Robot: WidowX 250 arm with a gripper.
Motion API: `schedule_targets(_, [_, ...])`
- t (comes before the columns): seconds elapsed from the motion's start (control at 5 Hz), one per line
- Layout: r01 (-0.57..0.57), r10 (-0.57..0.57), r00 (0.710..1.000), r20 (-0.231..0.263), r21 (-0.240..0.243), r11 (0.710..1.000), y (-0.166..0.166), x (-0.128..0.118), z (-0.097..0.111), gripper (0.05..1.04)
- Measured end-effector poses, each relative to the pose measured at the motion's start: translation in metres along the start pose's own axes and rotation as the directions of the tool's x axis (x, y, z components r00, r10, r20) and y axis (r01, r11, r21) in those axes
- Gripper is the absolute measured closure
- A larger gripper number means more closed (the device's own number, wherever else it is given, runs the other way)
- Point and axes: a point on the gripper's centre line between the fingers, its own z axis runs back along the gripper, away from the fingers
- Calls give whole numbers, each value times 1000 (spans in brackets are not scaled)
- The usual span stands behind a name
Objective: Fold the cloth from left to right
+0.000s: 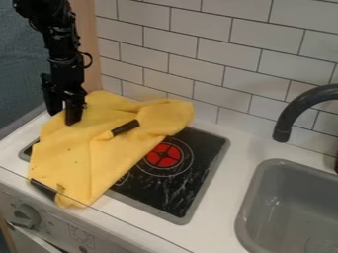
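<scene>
We see the black two-finger metal gripper (63, 118) over the far left of the rumpled yellow cloth (86, 153), fingers parted, any grip on it unclear to us; the cloth drapes across the black rectangular stovetop's left side

Moderate, diffuse light; source direction unclear. Crumpled yellow fabric cloth (86, 158) bright, soft shadows in its folds. White rectangular-tile wall (198, 59) gently lit. Flat black glass hob (201, 170): pale streaks, glare or marks, can't tell. Soft sheen inside rounded grey sink (284, 197).
</scene>
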Motion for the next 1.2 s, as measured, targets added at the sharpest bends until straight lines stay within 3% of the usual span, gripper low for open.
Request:
schedule_targets(0.2, [-2,2,1000,2,-3,1000,-1,0,-1,737])
schedule_targets(0.4, [-5,5,1000,6,-11,1000,-2,0,-2,930])
schedule_targets(0.6, [-2,2,1000,7,-15,1000,-3,0,-2,1019])
schedule_targets(0.8, [-8,8,1000,-7,-44,999,-6,-3,-2,1031])
schedule_targets(1.2, [34,-29,997,76,-56,998,-15,-4,44,1031])
